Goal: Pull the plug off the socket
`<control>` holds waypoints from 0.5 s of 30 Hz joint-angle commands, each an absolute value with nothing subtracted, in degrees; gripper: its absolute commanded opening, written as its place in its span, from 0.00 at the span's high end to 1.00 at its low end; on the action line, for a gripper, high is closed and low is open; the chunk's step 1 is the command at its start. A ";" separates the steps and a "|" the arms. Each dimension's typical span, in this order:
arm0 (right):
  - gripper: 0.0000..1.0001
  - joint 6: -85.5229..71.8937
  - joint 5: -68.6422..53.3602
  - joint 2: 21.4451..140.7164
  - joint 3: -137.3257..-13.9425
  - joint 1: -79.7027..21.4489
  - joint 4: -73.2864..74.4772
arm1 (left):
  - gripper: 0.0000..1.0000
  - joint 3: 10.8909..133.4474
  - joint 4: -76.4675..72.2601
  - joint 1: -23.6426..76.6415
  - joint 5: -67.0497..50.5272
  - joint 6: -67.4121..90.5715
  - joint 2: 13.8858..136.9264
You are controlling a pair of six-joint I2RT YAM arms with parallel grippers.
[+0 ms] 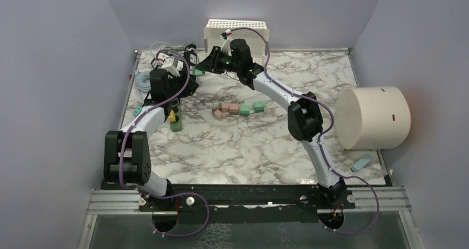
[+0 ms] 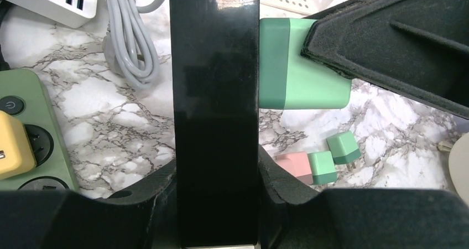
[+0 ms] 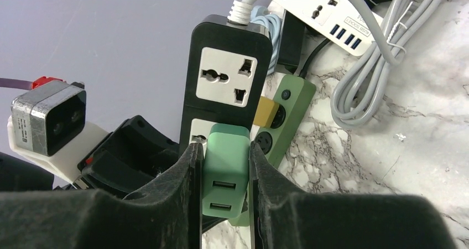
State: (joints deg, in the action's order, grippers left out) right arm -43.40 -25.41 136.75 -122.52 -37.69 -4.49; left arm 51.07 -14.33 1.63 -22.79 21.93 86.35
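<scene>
While the left gripper (image 2: 215, 174) clenched the black power strip (image 3: 227, 83) across its body and held it upright over the marble tabletop (image 2: 110, 110), I had the right gripper (image 3: 224, 148) closed on the mint-green USB charger plug (image 3: 224, 174), one pad against each side face. Whether the strip's lower end rested on the tabletop I could not tell.

The plug sat seated in the black strip's lower socket, directly below its free universal outlet (image 3: 224, 80). No gap showed between plug and strip face, so I judged the pull not yet begun. Just behind the black strip lay an olive-green power strip (image 3: 290, 116) carrying a yellow plug (image 3: 266, 112). Farther behind it lay a white power strip (image 3: 323, 8) and a coil of grey cable (image 3: 370, 66).

Risks, as I judged them:
- **Slip:** the plug's sides looked smooth, so the pads could slide off if the pull outran the squeeze.
- **Binding:** a pull out of line with the pins would lever the plug and jam it, or twist the black strip within the left fingers.
- **Lost anchor:** the left gripper held only a narrow band of the strip. If that hold gave way, the strip would follow the plug instead of releasing it.
- **Overshoot:** a sudden release could throw the right wrist back from the black strip toward the white perforated basket (image 1: 238, 32).
</scene>
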 commanded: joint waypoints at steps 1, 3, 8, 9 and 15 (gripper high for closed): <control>0.99 -41.17 -30.73 137.12 -124.78 -37.34 -2.12 | 1.00 52.55 -18.27 1.93 -17.63 22.15 85.12; 0.99 -40.97 -32.22 135.71 -124.61 -36.21 -1.16 | 1.00 53.13 -16.20 1.47 -13.84 22.75 85.78; 0.99 -50.75 -44.68 130.71 -119.30 -30.05 -8.38 | 1.00 54.60 -14.44 -1.16 -11.42 25.32 88.16; 0.99 -54.87 -49.10 130.22 -118.05 -28.55 -12.26 | 1.00 54.78 -14.34 -1.22 -10.41 25.38 88.37; 0.99 -45.80 -50.72 124.11 -118.03 -24.96 -3.29 | 1.00 57.88 -12.21 -1.32 -6.74 25.46 91.08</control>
